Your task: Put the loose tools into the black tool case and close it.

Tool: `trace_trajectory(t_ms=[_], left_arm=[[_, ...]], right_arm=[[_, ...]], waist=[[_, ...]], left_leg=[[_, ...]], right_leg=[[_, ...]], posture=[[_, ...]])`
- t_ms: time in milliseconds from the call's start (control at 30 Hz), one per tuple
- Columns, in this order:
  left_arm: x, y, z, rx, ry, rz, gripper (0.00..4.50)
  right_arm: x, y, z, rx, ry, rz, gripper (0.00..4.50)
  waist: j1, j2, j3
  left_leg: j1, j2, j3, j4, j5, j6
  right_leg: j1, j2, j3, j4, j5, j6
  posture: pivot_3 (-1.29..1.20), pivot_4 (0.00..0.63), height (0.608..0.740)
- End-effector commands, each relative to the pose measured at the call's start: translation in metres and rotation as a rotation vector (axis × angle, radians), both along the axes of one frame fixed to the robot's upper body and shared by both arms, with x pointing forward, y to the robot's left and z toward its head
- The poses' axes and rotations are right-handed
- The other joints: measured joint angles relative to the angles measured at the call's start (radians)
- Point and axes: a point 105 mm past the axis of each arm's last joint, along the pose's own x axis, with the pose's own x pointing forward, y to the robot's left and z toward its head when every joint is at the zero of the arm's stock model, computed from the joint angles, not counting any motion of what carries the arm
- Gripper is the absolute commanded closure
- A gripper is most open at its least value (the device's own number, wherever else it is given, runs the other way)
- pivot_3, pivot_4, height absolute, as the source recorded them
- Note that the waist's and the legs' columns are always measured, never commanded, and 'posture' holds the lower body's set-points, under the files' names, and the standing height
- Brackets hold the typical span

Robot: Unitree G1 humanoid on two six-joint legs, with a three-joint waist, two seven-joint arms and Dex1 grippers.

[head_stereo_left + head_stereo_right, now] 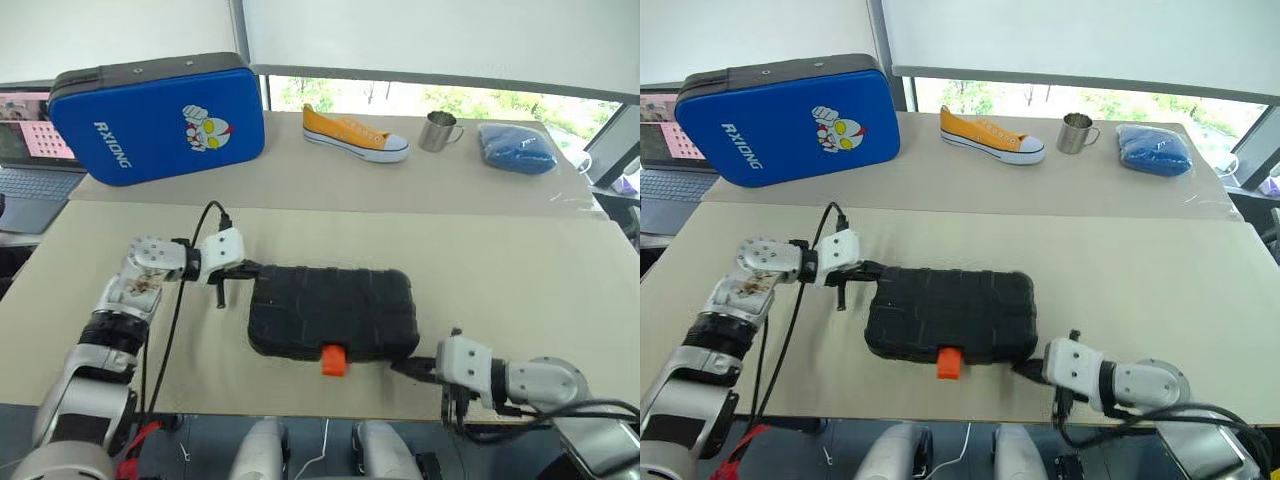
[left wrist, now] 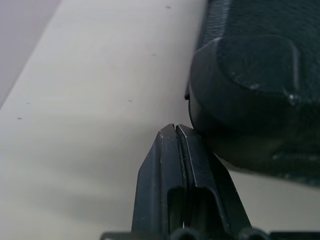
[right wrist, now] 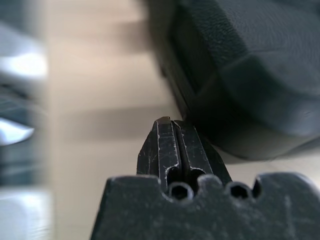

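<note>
The black tool case [image 1: 335, 310] lies with its lid down in the middle of the near table, its orange latch [image 1: 334, 359] on the front edge facing me. My left gripper [image 1: 250, 268] is shut, empty, its tip right against the case's rear left corner [image 2: 250, 85]. My right gripper [image 1: 405, 366] is also shut and empty, its tip at the case's front right corner [image 3: 250, 65]; whether either tip touches the case I cannot tell. The loose tools are out of view.
A large blue zip case [image 1: 155, 115] leans at the back left, beside a laptop [image 1: 25, 150]. On the far table lie a yellow sneaker [image 1: 355, 135], a metal mug [image 1: 438, 131] and a blue cloth [image 1: 517, 148]. The table's front edge runs just below the latch.
</note>
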Motion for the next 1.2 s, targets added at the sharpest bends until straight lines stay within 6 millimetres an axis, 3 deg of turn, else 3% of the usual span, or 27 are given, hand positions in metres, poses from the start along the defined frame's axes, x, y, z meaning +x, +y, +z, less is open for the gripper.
trace_trajectory(t_ms=[33, 167, 300, 433, 500, 567, 667, 833, 967, 1133, 1200], left_arm=[[-0.023, -0.013, -0.001, 0.005, 0.035, -0.110, 4.43], [-0.033, -0.011, -0.001, 0.011, 0.044, -0.111, 4.43], [-0.021, -0.009, 0.014, -0.003, -0.014, -0.054, 4.43], [0.000, -0.025, 0.071, -0.142, -0.026, -0.024, 4.43], [-0.005, -0.044, 0.083, -0.180, 0.024, -0.085, 4.43], [-0.015, -0.058, 0.082, -0.170, 0.077, -0.157, 4.43], [-0.035, -0.084, 0.065, -0.099, 0.156, -0.300, 4.43], [-0.043, -0.096, 0.031, 0.039, 0.201, -0.392, 4.43], [-0.034, -0.094, 0.009, 0.137, 0.143, -0.413, 4.43], [-0.030, -0.097, 0.008, 0.110, 0.142, -0.411, 4.43], [-0.029, -0.098, 0.010, 0.097, 0.130, -0.405, 4.43]], right_arm=[[0.025, -0.017, 0.019, 0.003, -0.126, -0.126, 4.50], [0.033, -0.024, 0.016, -0.006, -0.134, -0.162, 4.50], [0.026, -0.023, 0.016, 0.002, -0.095, -0.133, 4.50], [-0.004, -0.024, 0.023, 0.073, 0.046, -0.041, 4.50], [-0.015, -0.025, 0.027, 0.096, 0.094, -0.012, 4.50], [-0.023, -0.025, 0.033, 0.127, 0.129, 0.007, 4.50], [-0.033, -0.018, 0.048, 0.195, 0.179, 0.050, 4.50], [-0.032, -0.002, 0.060, 0.249, 0.184, 0.073, 4.50], [-0.029, 0.008, 0.060, 0.256, 0.180, 0.085, 4.50], [-0.019, 0.023, 0.049, 0.248, 0.172, 0.099, 4.50], [-0.016, 0.028, 0.034, 0.200, 0.189, 0.104, 4.50]], waist=[[0.002, 0.000, 0.000], [0.005, 0.000, 0.000], [0.010, 0.000, 0.000], [0.024, 0.000, 0.000], [0.026, 0.000, 0.000], [0.020, 0.001, 0.000], [0.007, 0.002, -0.001], [-0.005, 0.002, -0.001], [-0.001, 0.002, -0.001], [0.001, 0.002, -0.001], [0.000, 0.003, -0.002]], left_leg=[[0.000, 0.000, -0.001, 0.000, 0.000, 0.000], [0.000, 0.000, -0.001, 0.000, 0.000, 0.000], [0.000, 0.000, 0.000, 0.000, 0.000, 0.000], [-0.003, -0.001, 0.000, 0.001, 0.000, 0.000], [-0.005, -0.001, 0.000, 0.004, 0.000, 0.000], [-0.004, -0.001, -0.002, 0.004, -0.001, 0.001], [-0.001, -0.001, -0.005, 0.004, -0.001, 0.002], [-0.002, -0.001, -0.007, 0.004, -0.001, 0.002], [-0.001, -0.001, -0.007, 0.004, -0.001, 0.002], [0.002, -0.001, -0.007, 0.004, -0.001, 0.002], [0.003, -0.001, -0.008, 0.004, -0.001, 0.002]], right_leg=[[0.000, 0.000, 0.000, 0.000, 0.000, 0.000], [0.000, 0.000, 0.000, 0.000, 0.000, 0.000], [0.000, 0.000, 0.000, 0.000, 0.000, 0.000], [0.000, 0.000, -0.002, 0.000, 0.000, 0.000], [0.000, 0.001, -0.003, 0.000, 0.000, 0.001], [0.002, 0.001, -0.001, -0.001, 0.000, 0.002], [0.003, 0.001, 0.002, 0.000, 0.001, 0.003], [0.002, 0.003, 0.002, 0.001, 0.000, 0.002], [0.003, 0.002, 0.001, 0.000, 0.000, 0.002], [0.006, 0.002, 0.001, -0.001, 0.000, 0.002], [0.007, 0.002, 0.001, -0.001, 0.000, 0.002]], posture=[[0.00, 0.150, 0.739], [0.00, 0.150, 0.739], [0.00, 0.150, 0.739], [0.00, 0.150, 0.739], [0.00, 0.150, 0.739], [0.00, 0.150, 0.739], [0.00, 0.150, 0.739], [0.00, 0.150, 0.739], [0.00, 0.150, 0.739], [0.00, 0.150, 0.739], [0.00, 0.150, 0.739]])
